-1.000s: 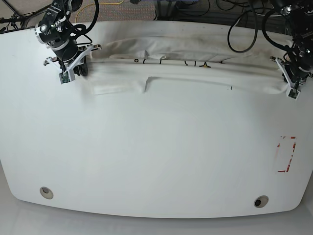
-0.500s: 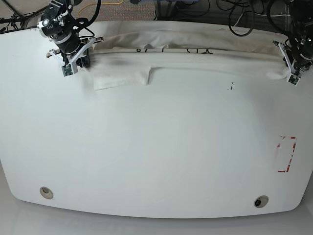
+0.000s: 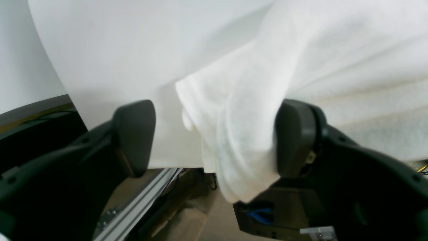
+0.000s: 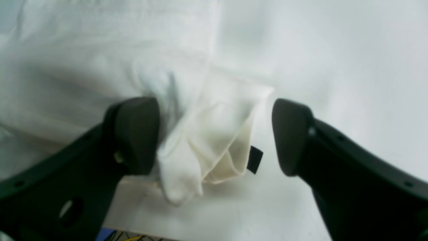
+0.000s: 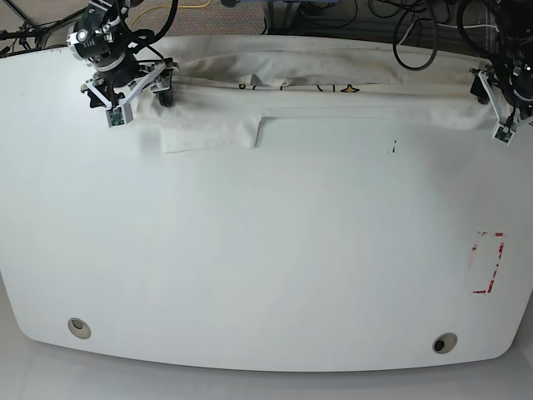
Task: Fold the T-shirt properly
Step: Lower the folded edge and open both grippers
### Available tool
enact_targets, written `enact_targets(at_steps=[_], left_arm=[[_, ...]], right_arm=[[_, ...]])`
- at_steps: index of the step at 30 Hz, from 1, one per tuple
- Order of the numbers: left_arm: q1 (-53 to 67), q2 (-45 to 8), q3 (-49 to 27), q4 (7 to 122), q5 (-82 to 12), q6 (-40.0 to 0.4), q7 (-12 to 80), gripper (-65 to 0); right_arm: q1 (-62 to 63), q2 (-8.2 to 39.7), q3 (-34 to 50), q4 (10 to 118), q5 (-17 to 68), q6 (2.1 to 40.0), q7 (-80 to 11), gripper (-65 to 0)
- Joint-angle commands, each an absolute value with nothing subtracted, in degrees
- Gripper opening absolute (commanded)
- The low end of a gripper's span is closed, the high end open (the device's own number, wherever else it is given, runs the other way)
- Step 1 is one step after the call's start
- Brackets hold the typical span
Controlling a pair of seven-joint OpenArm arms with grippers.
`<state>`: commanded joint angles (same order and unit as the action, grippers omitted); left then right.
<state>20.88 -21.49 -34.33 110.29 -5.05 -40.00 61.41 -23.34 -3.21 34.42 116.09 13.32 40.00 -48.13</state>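
Both arms have carried the T-shirt [image 5: 333,108] farther toward the far edge of the surface [image 5: 250,267] than a second ago, and the cloth between them now lies flatter and more stretched, with the sleeve flap shifted slightly. Going left to right in the base view, the right tool [image 5: 125,83] comes first: in its wrist view its fingers [image 4: 133,134] stand well apart, and a bunched corner of white cloth with a small black tag [image 4: 254,159] sits between them, resting against one pad and clear of the other, so it looks released, not pinched. Beyond that tool the shirt runs as a long narrow band toward the other arm, a folded layer with dark print marks [image 5: 333,87] showing along its far side and a sleeve flap [image 5: 208,133] just on the near side. The left tool [image 5: 502,104] ends the band; its jaws are also spread, a hanging corner of the cloth lying against one pad over the edge of the surface. As a judgement, one lengthwise fold seems laid down and smoothed; the sleeve still sticks out and the crosswise folds remain, so the task looks well short of finished.
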Motion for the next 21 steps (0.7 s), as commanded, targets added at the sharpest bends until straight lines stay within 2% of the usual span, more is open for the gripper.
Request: enact_targets(at_steps=[5, 10, 13, 17, 21], left_arm=[[17.80, -20.88, -35.82, 114.07, -5.14, -40.00, 65.63, -16.5], [14.11, -17.36, -40.40, 113.80, -4.53, -40.00, 66.86, -18.5], [13.85, -16.57, -41.63, 113.36, -4.44, -40.00, 66.86, -24.0], [15.16, -16.40, -42.15, 112.13, -4.44, -40.00, 67.03, -37.8], [18.51, -16.48, -42.15, 111.78, -4.62, -40.00, 66.68, -43.9]], right_arm=[[-22.90, -2.95, 34.51, 116.09, 19.03, 40.00, -44.97, -23.0], [-21.93, -2.86, 34.15, 116.00, 25.10, 40.00, -45.05, -27.6], [-21.93, -3.03, 33.54, 115.74, 25.98, 40.00, -45.14, -29.3], [-23.96, -3.21, 29.58, 115.65, 23.78, 40.00, -45.14, -32.2], [-26.59, -3.30, 26.77, 115.65, 23.08, 40.00, -44.79, -38.2]])
